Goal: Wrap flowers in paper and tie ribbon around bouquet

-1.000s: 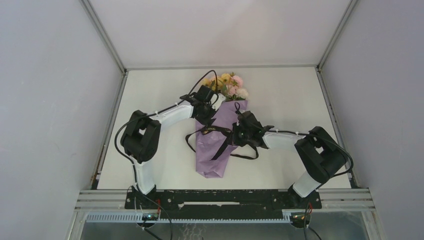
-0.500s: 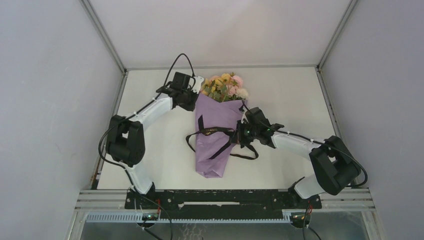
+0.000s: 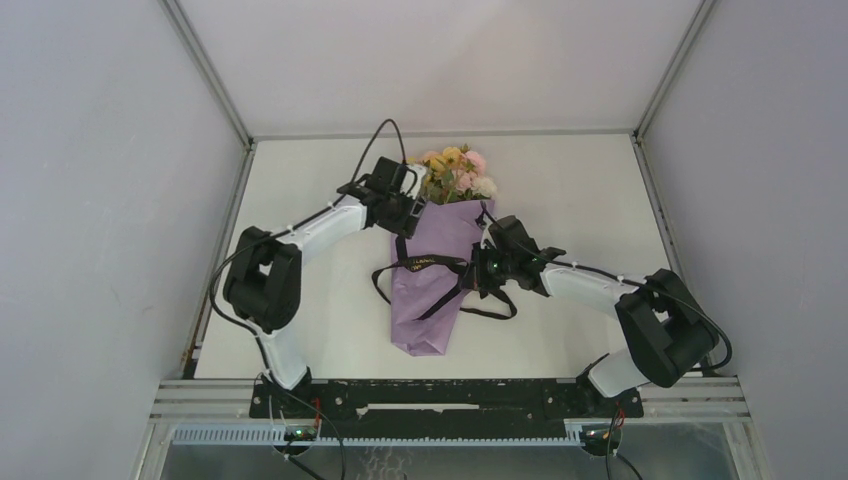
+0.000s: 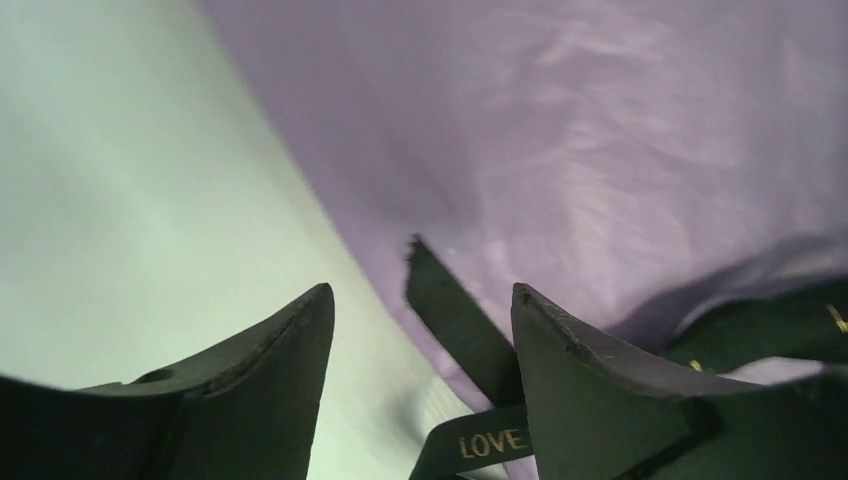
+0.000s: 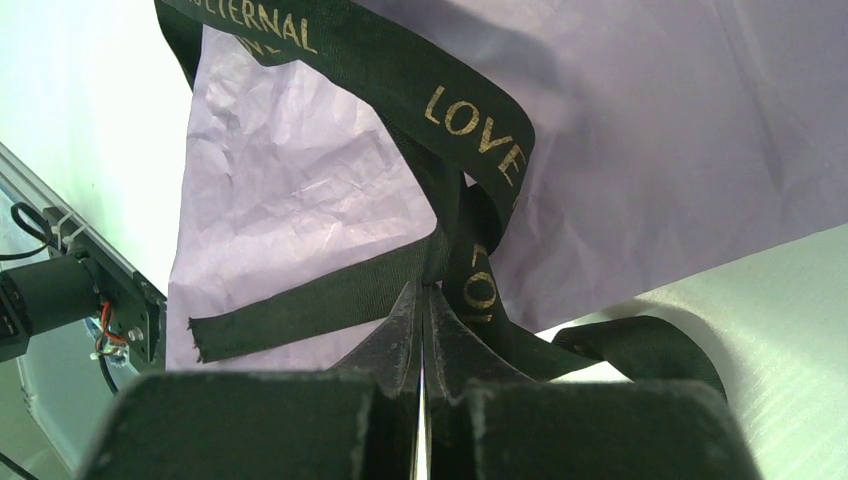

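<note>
Top external view: lilac-purple paper cone bouquet (image 3: pixel 428 300) lies mid white surface (image 3: pixel 580 190), pink-yellow artificial flowers (image 3: pixel 455 175) at far end. Your left claw (image 4: pixel 422 292) gapes wide, gripping nothing, at cone's upper left edge. Your right claw (image 5: pixel 422 295) pinched tight on black gold-lettered fabric ribbon (image 3: pixel 425 263) crossing cone's middle.

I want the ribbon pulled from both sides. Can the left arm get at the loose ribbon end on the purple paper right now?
Probably yes. The left tool stands open, and the ribbon end lies bare on the paper just ahead, in line with its gap. Nothing covers it.
</note>
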